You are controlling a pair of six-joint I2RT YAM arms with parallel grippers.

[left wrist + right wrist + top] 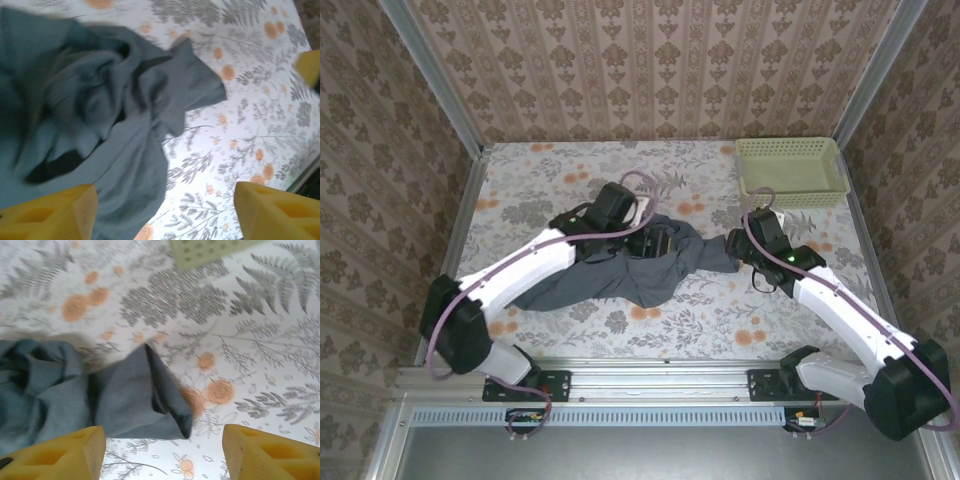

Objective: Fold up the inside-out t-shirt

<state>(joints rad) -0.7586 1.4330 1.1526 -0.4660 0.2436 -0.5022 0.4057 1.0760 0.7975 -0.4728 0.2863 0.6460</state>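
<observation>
Setting: you face a lab test booth dressed as a home. Evidence: damask wallpaper panels (660,70) at 9, 12 and 3 o'clock; bare aluminium corner posts (430,75); floral tablecloth (550,170); metal mounting rail (660,378) at 6 o'clock, left arm (520,275) and right arm (850,325) bolted on.

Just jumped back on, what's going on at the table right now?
Both arms are bent over the t-shirt, which lies crumpled in a heap in the middle of the table, not yet folded. The left fingers stand open above the bunched body of the shirt, holding nothing. The right fingers are open too, over a sleeve at the heap's right end. A basket sits at the far right corner, apart from the shirt.
</observation>
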